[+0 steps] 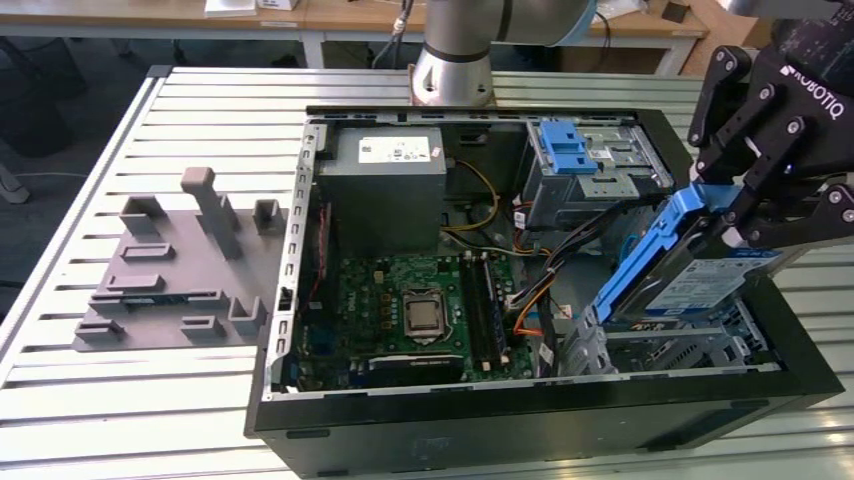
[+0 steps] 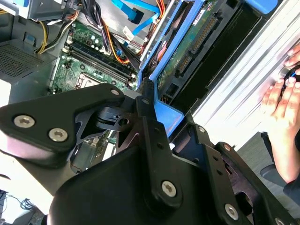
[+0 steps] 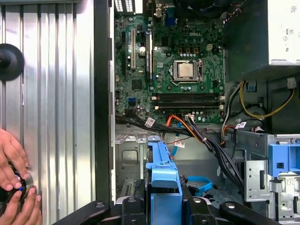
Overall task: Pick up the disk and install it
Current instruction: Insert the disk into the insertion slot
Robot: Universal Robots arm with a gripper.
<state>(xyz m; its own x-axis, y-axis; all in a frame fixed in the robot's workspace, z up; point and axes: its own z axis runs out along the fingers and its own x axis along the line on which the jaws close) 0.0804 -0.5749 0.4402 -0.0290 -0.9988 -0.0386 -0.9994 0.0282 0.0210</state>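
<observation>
Fingers [image 3: 133, 211] grip the tilted disk [image 1: 699, 282], hiding its upper end.

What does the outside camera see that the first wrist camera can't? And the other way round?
Exterior view, not the first wrist view: the grey fixture plate on the table at the exterior view's left, the arm's base behind the case, and the label on the disk.

First wrist view, not the exterior view: a person's hands over the table beside the case.

Both: the gripper shut on the disk, which is tilted over the case, the motherboard, and the blue-latched cage.
</observation>
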